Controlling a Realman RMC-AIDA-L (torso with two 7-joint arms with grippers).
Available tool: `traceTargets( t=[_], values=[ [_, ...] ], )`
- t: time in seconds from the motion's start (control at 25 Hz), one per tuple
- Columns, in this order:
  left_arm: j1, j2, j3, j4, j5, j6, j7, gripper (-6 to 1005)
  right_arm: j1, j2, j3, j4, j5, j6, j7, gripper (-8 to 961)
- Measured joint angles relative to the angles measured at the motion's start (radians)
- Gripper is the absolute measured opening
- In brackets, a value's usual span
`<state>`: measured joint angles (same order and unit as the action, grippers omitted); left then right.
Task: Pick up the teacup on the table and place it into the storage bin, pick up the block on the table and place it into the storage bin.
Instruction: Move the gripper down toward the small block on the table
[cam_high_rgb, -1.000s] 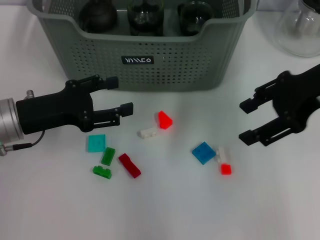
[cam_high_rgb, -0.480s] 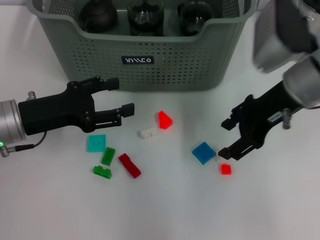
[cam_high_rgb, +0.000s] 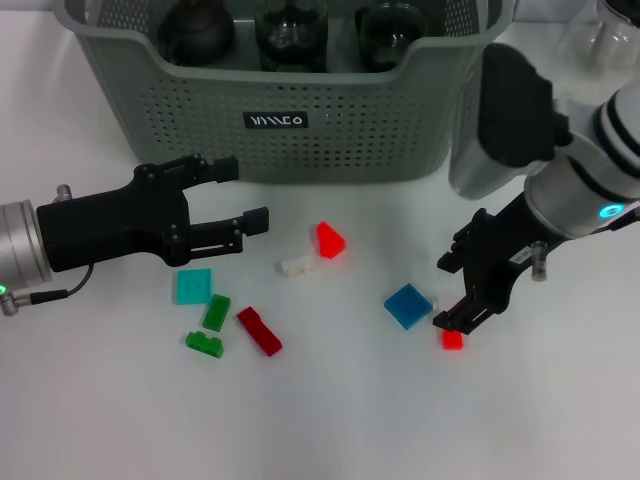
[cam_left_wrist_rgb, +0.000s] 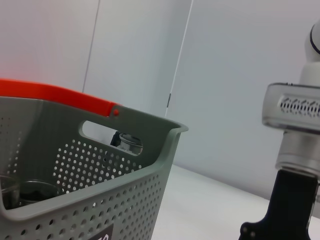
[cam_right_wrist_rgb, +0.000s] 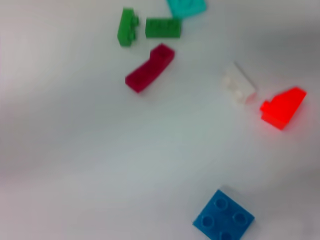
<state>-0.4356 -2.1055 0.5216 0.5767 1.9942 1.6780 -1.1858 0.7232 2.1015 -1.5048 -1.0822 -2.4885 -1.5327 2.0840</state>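
Grey-green and perforated, the storage bin (cam_high_rgb: 290, 110) stands at the far edge of the white table (cam_high_rgb: 340, 420), with dark glass vessels (cam_high_rgb: 292, 32) inside it; its black label (cam_high_rgb: 276, 120) faces the robot. On the table in front of the bin several blocks lie scattered. At the right side, the right gripper (cam_high_rgb: 455, 290) is low over the table with its jaws apart, just beside the blue block (cam_high_rgb: 407, 305) and directly above the small red block (cam_high_rgb: 452, 339); it holds nothing. The red wedge block (cam_high_rgb: 329, 240) and the white block (cam_high_rgb: 294, 265) lie near the middle, touching or almost touching. The left gripper (cam_high_rgb: 240, 195) is at the left side, fingers spread and empty, above the teal block (cam_high_rgb: 193, 286). Near this one lie two green blocks (cam_high_rgb: 210, 325) and the dark red block (cam_high_rgb: 259, 331). I see no teacup on the table
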Motion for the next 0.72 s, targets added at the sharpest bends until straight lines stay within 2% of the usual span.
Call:
traceTargets(
  t=[0.72],
  values=[
    [0.002,0.004,0.0,-0.012,0.0,-0.011,0.008,827,0.001,0.006,-0.087,0.016,0.002,0.069,0.024,776]
  ],
)
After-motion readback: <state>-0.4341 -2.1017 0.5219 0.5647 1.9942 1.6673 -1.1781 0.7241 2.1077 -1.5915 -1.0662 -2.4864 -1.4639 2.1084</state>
